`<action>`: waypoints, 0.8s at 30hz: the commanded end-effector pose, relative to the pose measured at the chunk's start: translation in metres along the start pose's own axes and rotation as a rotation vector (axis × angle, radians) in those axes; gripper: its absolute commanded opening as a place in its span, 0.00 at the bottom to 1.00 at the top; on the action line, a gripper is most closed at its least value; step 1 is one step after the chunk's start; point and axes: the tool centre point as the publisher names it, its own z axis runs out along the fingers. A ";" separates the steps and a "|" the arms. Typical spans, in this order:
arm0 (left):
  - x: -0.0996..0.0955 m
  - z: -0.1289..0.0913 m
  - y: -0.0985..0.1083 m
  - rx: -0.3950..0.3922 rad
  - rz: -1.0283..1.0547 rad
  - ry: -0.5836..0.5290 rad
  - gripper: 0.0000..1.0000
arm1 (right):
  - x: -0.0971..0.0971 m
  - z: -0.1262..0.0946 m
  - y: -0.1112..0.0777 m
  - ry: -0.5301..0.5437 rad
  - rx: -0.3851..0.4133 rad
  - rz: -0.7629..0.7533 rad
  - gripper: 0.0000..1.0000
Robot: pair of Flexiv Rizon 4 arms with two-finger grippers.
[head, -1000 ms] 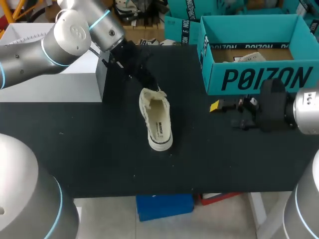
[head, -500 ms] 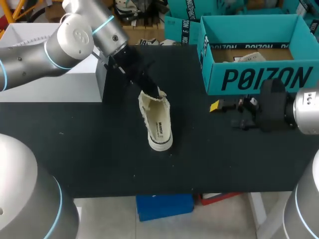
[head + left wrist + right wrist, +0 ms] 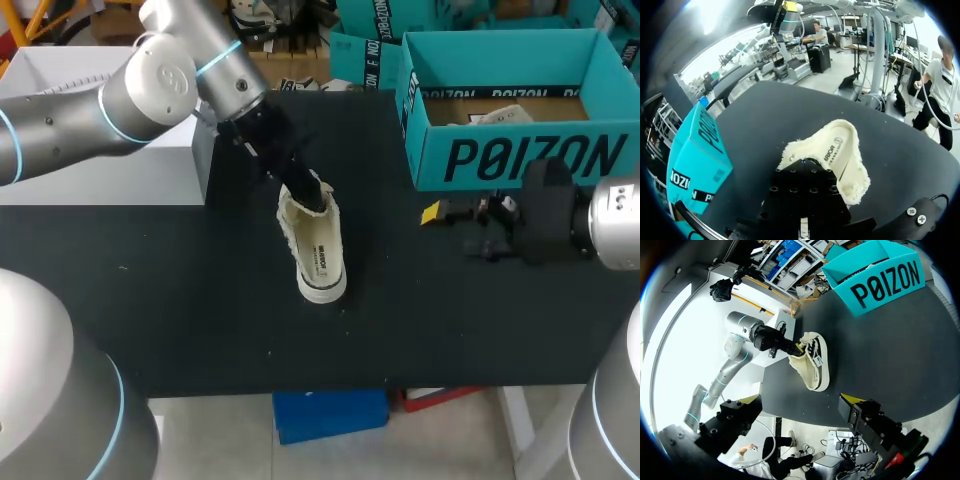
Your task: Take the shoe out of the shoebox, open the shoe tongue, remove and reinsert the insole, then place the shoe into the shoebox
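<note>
Noted left pincer (image 3: 311, 196) sunk in sneaker (image 3: 322, 255) mouth, tongue end. It is shut, fingertips hidden. Found sneaker upright mid-bench (image 3: 180, 290), well apart from teal shoebox (image 3: 520, 160). Best to peel tongue back slowly, pinning heel with right pincer (image 3: 432, 213), now spread open.

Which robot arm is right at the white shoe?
The left gripper, coming in from the left side, is down at the shoe's opening. The right gripper sits apart from it, beside the teal shoebox.
</note>
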 end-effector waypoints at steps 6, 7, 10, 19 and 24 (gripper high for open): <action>0.001 0.013 0.003 0.003 -0.006 0.032 0.00 | 0.001 0.001 0.000 -0.001 0.001 0.000 1.00; 0.001 0.014 0.004 0.004 -0.006 0.034 0.00 | 0.001 0.001 0.000 -0.001 0.001 0.000 1.00; -0.001 0.017 0.004 0.006 -0.006 0.037 0.00 | 0.001 0.001 0.000 -0.001 0.001 0.000 1.00; -0.017 0.005 -0.002 -0.014 0.028 -0.017 0.20 | 0.001 0.001 0.000 -0.001 0.001 0.000 1.00; -0.022 -0.023 -0.011 -0.045 0.055 -0.050 0.00 | 0.001 0.001 0.000 -0.001 0.001 0.000 1.00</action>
